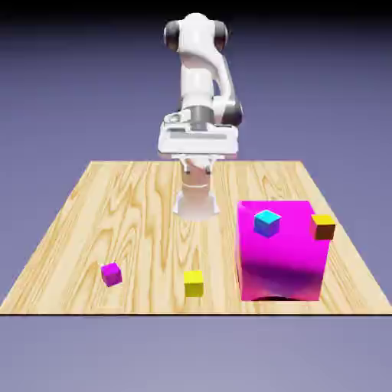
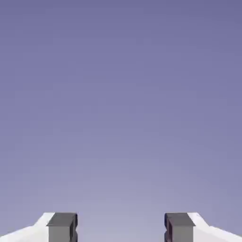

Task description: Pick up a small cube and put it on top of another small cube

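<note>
- A white robot arm [image 1: 200, 76] rises at the top centre of the exterior view, folded above the far edge of a wooden table [image 1: 138, 222].
- Its gripper [image 2: 120, 228] shows in the hand view as two grey fingertips [image 2: 61, 227] at the bottom edge, left and right of the middle, standing well apart with nothing between them.
- The rest of the hand view is plain blue-violet backdrop.
- The small purple-magenta cube [image 1: 112, 273] sits in the lower left of the exterior view, alone on the wood, near the table's front edge.
- The orange-topped cube [image 1: 323, 227] sits at right of centre, at the upper right edge of a huge bright magenta block [image 1: 279, 256]; whether it rests on the block or just beside it cannot be told.
- A cyan cube [image 1: 266, 223] shows against the top of that big block.
- A yellow cube [image 1: 194, 283] lies at lower centre, between the purple-magenta cube and the magenta block, apart from both.
</note>
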Available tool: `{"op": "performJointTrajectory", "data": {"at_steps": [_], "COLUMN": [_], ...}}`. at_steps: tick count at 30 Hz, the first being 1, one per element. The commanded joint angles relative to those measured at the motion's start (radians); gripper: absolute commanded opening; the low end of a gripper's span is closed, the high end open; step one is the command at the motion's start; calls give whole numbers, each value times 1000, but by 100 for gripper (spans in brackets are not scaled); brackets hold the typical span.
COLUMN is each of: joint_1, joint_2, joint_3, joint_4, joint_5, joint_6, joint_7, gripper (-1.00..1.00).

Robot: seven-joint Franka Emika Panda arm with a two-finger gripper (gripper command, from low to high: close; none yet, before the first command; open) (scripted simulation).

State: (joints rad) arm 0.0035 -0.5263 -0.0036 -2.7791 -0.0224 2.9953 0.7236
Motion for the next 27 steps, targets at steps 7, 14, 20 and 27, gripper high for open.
{"op": "performJointTrajectory", "data": {"at_steps": [7,14,20,27], "joint_1": [-50,-99,-142,-191], "joint_2": [254,507,725,979], "joint_3": [-21,-42,-60,-80], "joint_4": [180,359,513,693], "joint_5": [-130,-260,-372,-502], "joint_6": [-242,-485,-692,-934], "joint_7": [-101,-203,-290,-391], "gripper": [0,0,0,0]}}
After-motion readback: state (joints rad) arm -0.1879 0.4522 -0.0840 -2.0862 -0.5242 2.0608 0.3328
